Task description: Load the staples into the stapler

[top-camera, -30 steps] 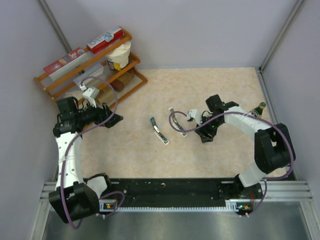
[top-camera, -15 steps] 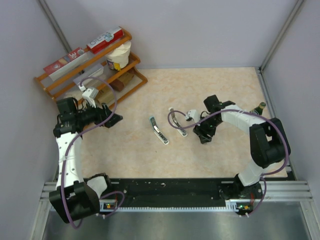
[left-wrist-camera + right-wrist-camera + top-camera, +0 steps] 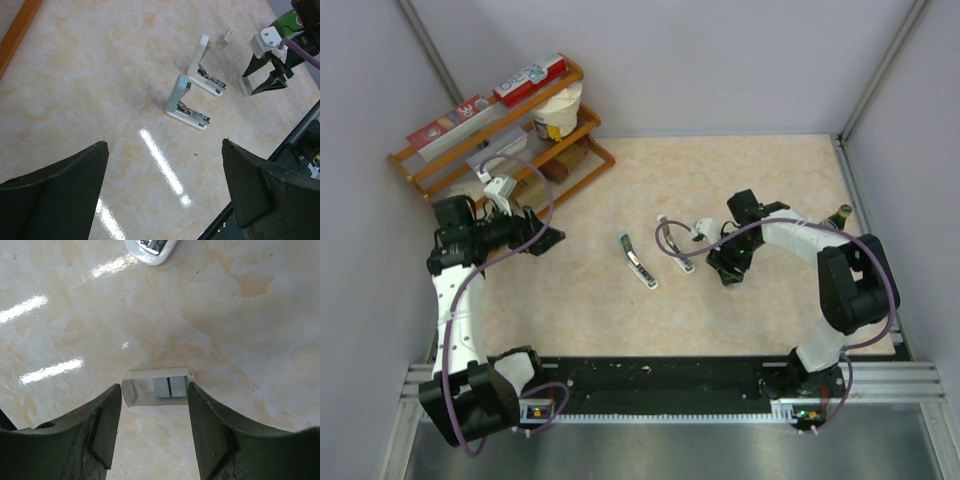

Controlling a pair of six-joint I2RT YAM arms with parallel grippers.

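Two white staplers lie open mid-table: one [image 3: 637,260], one [image 3: 672,243]; both show in the left wrist view [image 3: 186,102] [image 3: 205,67]. The staples [image 3: 170,387] are grey strips inside a small open white packet [image 3: 132,392] on the table. My right gripper [image 3: 155,385] [image 3: 725,268] is right of the staplers, its fingertips [image 3: 116,405] touching both ends of the packet. My left gripper [image 3: 164,145] [image 3: 548,240] is open and empty, above the table's left side, well left of the staplers.
A small whitish piece [image 3: 702,228] [image 3: 228,39] lies beside the farther stapler. A wooden rack [image 3: 500,130] with boxes and a cup stands at back left. A green bottle [image 3: 836,218] lies by the right wall. A stapler end [image 3: 150,247] shows ahead of the right fingers.
My right gripper has shifted slightly left and settled around the staple packet. The left arm and both staplers have not moved.
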